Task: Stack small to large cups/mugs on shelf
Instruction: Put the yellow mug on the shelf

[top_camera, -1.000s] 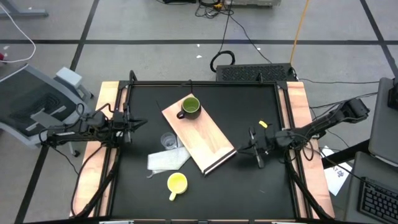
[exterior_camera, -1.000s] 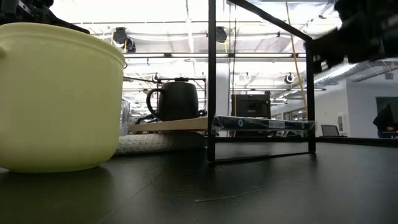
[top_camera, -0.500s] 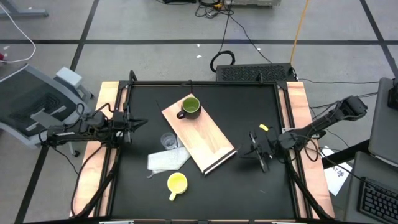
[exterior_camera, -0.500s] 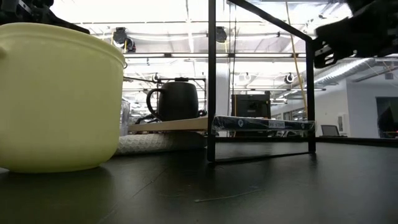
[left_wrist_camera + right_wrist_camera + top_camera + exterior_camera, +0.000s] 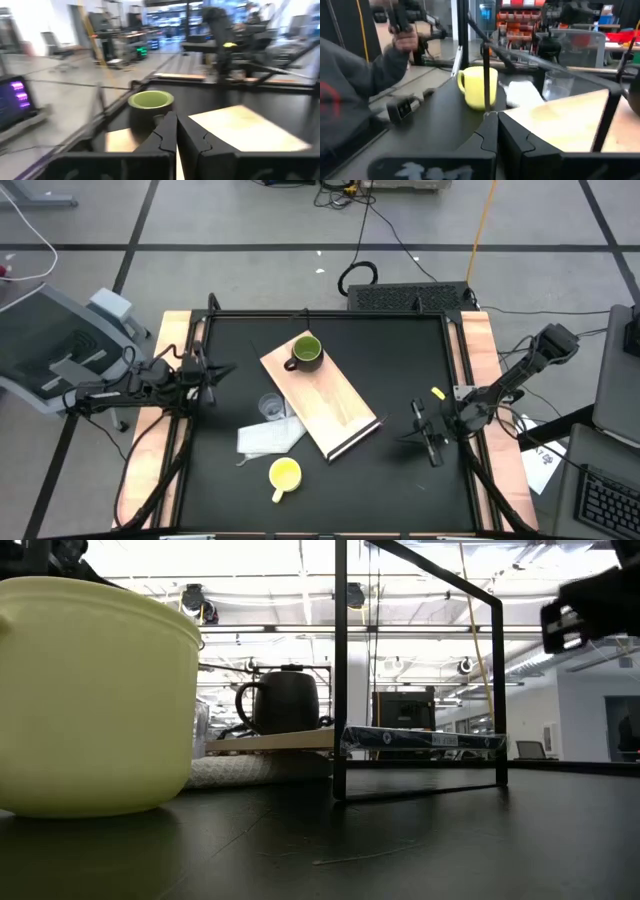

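The dark olive-green mug (image 5: 306, 351) stands upright on the far end of the light-wood shelf board (image 5: 322, 398), which is held aslant above the black table, its dark edge strip (image 5: 356, 437) at the near right. The clear cup (image 5: 270, 407) stands on the table beside the board's left edge. The yellow mug (image 5: 285, 474) stands upright near the table's near edge. My left gripper (image 5: 212, 371) is shut and empty at the table's left edge, facing the green mug (image 5: 150, 107). My right gripper (image 5: 424, 432) is shut and empty at the table's right, facing the yellow mug (image 5: 480, 87).
A white cloth-like sheet (image 5: 268, 438) lies between the clear cup and the yellow mug. A black metal frame (image 5: 340, 670) runs round the table. A person's grey sleeve (image 5: 355, 80) and hand (image 5: 405, 42) show beyond the table in the right wrist view.
My right gripper has drawn back toward the table's right and near edges, away from the board, staying shut and empty. The mugs, cup and board have kept still.
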`<state>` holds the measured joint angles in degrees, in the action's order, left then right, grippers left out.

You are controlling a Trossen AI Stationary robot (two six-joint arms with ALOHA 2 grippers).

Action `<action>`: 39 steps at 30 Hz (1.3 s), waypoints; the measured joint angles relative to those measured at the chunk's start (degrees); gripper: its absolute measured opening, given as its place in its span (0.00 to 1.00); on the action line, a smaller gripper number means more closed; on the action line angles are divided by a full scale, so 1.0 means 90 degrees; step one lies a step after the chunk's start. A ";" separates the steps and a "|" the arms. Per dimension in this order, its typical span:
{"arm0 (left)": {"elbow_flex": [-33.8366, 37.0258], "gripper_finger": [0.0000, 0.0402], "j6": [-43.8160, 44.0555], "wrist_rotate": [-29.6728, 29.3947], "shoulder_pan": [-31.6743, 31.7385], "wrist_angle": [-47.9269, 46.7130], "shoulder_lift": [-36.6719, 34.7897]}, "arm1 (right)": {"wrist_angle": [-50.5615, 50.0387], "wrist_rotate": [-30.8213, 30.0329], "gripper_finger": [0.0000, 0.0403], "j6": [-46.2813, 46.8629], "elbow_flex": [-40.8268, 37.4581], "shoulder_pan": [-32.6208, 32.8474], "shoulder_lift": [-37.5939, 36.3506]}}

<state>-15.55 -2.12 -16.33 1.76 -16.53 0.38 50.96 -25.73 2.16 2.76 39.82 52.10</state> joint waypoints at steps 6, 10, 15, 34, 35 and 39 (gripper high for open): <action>0.0000 0.04 0.0096 0.0023 0.0002 0.0017 0.0076 | 0.0103 -0.0142 0.00 0.0313 -0.0182 0.0042 0.0089; 0.0000 0.02 0.0134 0.0276 0.0000 0.0022 0.0228 | 0.0163 -0.0132 0.00 0.0329 -0.0188 0.0108 0.0181; 0.0000 0.01 0.0186 0.0406 0.0000 0.0053 0.0442 | 0.0168 -0.0127 0.00 0.0217 -0.0194 0.0131 0.0267; 0.0000 0.01 0.0827 0.1698 -0.0227 0.0921 0.1907 | 0.0264 -0.0118 0.00 0.0184 -0.0206 0.0131 0.0293; 0.0000 0.01 0.0885 0.1700 -0.0319 0.1102 0.2117 | 0.0262 -0.0118 0.00 0.0183 -0.0206 0.0131 0.0293; -0.0177 0.01 0.0929 0.1697 -0.0780 0.1515 0.2934 | 0.0264 -0.0115 0.00 0.0185 -0.0209 0.0131 0.0293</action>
<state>-17.14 6.24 -1.05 -5.26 -2.90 26.78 53.34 -26.76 3.83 0.89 40.99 54.74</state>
